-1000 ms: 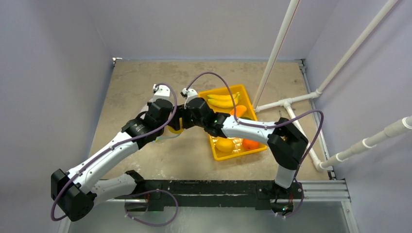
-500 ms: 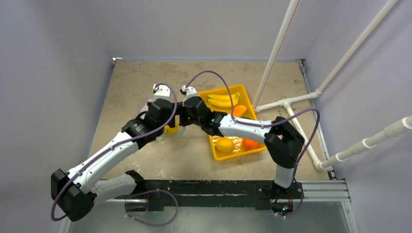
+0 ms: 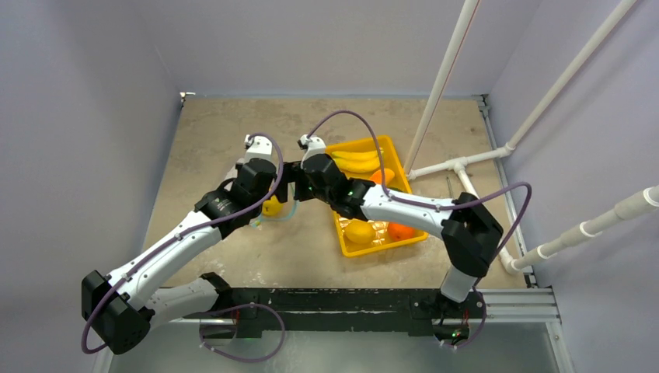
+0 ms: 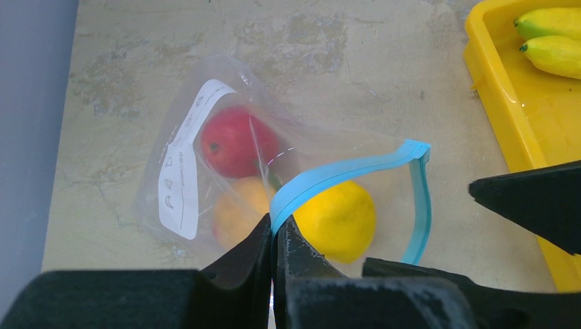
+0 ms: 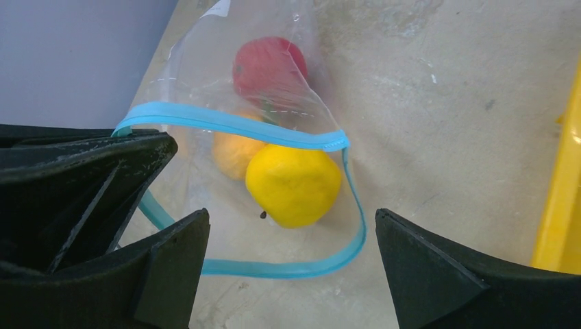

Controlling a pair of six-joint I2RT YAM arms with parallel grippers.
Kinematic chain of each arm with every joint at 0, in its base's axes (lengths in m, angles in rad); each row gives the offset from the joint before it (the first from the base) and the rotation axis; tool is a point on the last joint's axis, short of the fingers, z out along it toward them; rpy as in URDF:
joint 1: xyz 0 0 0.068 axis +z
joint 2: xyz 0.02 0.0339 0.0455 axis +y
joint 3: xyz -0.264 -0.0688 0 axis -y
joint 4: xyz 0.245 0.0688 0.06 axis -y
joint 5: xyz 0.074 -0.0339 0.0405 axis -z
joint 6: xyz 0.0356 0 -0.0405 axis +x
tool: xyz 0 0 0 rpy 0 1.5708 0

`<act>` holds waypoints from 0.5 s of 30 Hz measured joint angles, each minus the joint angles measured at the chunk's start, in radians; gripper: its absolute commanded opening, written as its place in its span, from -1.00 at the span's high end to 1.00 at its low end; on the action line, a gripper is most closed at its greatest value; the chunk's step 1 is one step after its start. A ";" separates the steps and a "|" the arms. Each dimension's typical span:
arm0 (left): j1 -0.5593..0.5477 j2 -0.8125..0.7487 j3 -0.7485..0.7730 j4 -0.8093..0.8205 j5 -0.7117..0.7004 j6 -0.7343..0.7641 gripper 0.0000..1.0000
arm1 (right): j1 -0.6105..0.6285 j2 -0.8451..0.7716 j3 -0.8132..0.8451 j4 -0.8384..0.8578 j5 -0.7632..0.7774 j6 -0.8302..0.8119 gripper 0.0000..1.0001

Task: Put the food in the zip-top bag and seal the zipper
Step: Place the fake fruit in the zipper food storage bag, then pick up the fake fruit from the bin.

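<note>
The clear zip-top bag (image 4: 205, 130) lies on the table with its mouth held up and open. Inside it are three pieces of food: a red fruit (image 4: 236, 140), an orange one (image 4: 236, 209) and a yellow one (image 4: 339, 219) just inside the mouth. My left gripper (image 4: 275, 223) is shut on the teal zipper (image 4: 349, 171), lifting the upper lip. My right gripper (image 5: 291, 216) hangs open over the mouth, with the yellow fruit (image 5: 293, 185) below it and nothing between its fingers. From above, both grippers meet left of the tray, the left gripper (image 3: 268, 198) beside the right gripper (image 3: 299, 186).
The yellow tray (image 3: 385, 249) stands right of the bag and holds bananas (image 3: 356, 159), a yellow fruit (image 3: 360, 231) and two orange fruits (image 3: 401, 231). White pipes (image 3: 458, 167) run along the right side. Grey walls close in the table.
My right gripper's jaws have spread wider and it has shifted slightly towards the tray. The left gripper keeps its hold on the zipper.
</note>
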 measured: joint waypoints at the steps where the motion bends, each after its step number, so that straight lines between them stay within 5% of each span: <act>1: 0.000 0.000 0.000 0.000 0.000 0.000 1.00 | 0.000 -0.020 -0.012 -0.008 0.013 0.000 -0.85; 15: 0.000 0.003 0.000 0.000 0.003 0.000 1.00 | 0.000 -0.161 -0.082 -0.193 0.164 0.023 -0.86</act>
